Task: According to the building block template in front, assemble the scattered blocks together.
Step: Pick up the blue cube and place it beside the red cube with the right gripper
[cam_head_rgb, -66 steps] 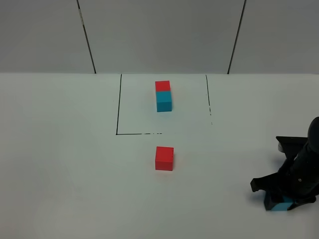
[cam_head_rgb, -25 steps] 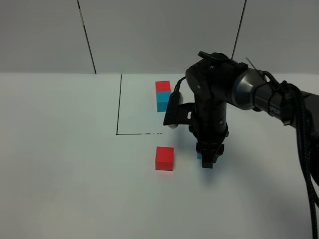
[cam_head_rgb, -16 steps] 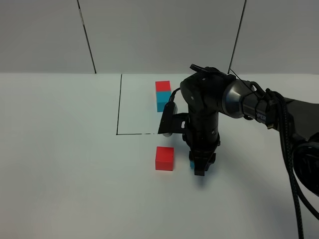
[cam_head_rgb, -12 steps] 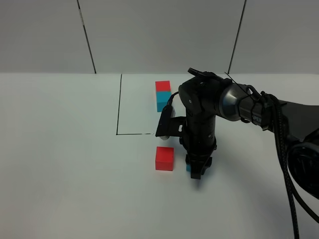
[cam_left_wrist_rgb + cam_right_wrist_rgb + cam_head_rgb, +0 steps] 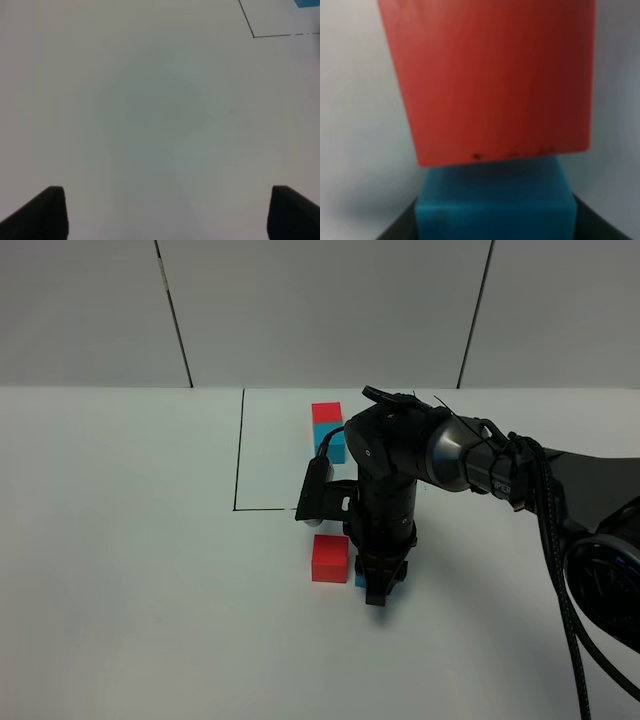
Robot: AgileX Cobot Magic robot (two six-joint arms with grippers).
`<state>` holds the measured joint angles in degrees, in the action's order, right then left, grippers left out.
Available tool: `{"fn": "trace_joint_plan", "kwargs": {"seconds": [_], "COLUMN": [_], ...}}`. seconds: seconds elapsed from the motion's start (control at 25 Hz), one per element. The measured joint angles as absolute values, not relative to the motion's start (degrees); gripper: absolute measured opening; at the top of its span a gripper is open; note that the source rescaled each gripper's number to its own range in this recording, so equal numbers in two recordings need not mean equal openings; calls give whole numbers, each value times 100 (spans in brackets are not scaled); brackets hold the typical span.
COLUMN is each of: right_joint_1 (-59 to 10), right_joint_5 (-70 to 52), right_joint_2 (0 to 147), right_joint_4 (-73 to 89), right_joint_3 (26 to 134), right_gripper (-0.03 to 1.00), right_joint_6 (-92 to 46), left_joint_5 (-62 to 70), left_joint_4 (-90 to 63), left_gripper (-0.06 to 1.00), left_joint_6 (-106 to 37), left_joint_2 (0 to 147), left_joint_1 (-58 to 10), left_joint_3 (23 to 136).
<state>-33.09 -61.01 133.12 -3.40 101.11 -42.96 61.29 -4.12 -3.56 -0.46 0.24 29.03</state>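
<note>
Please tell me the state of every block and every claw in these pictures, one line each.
Template pair: joined, on the table, not gripped.
Red block: loose on the table, not gripped.
Teal block: gripped, close beside the red block.
Right claw: shut on the teal block.
Left claw: open, empty.

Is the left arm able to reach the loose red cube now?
Probably yes. The red cube has open table on its left; the right claw, holding the teal cube, crowds only its right.
</note>
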Motion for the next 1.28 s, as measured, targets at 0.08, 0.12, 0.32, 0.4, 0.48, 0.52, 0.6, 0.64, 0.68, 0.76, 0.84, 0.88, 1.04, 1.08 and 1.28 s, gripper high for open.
{"fn": "trace_joint_plan", "kwargs": {"seconds": [0.08,0.12,0.32,0.4,0.48,0.52,0.6,0.64,0.68,0.76,0.84,0.88,1.04,1.08,1.28], "right_joint_1": [-3309,-3314,-3319,-3319,-3319,-3319,-3319,-3319,-3319,-3319,-3319,-3319,-3319,-3319,-3319], "right_joint_5": [-6101,-6090,-6068,-6068,-6068,-6062,-6045,-6039,-6027,-6015,-5990,-5984,-5935,-5920,-5876], "right_joint_2": [13312,13312,13312,13312,13312,13312,13312,13312,13312,13312,13312,13312,13312,13312,13312], "right_joint_4": [-340,-334,-308,-306,-306,-306,-306,-306,-306,-306,-306,-306,-306,-306,-306], "right_joint_3": [10116,10116,10116,10116,10116,10116,10116,10116,10116,10116,10116,10116,10116,10116,10116], "right_gripper": [0,0,0,0,0,0,0,0,0,0,0,0,0,0,0], "right_joint_6": [-4321,-4327,-4506,-4598,-4629,-4658,-4672,-4695,-4710,-4712,-4712,-4712,-4749,-4754,-4778], "left_joint_5": [6129,6129,6129,6129,6129,6129,6129,6129,6129,6129,6129,6129,6129,6129,6129], "left_joint_4": [-412,-412,-412,-412,-412,-412,-412,-412,-412,-412,-412,-412,-412,-412,-412], "left_gripper": [88,88,88,88,88,88,88,88,88,88,88,88,88,88,88], "left_joint_6": [-356,-356,-356,-356,-356,-356,-356,-356,-350,-350,-343,-348,-348,-348,-348], "left_joint_2": [-46,-46,-46,-46,-46,-46,-46,-46,-46,-46,-46,-46,-46,-46,-46], "left_joint_1": [24,24,24,24,24,24,24,24,24,24,24,24,24,24,24], "left_joint_3": [2903,2903,2903,2903,2903,2903,2903,2903,2903,2903,2903,2903,2903,2903,2903]}}
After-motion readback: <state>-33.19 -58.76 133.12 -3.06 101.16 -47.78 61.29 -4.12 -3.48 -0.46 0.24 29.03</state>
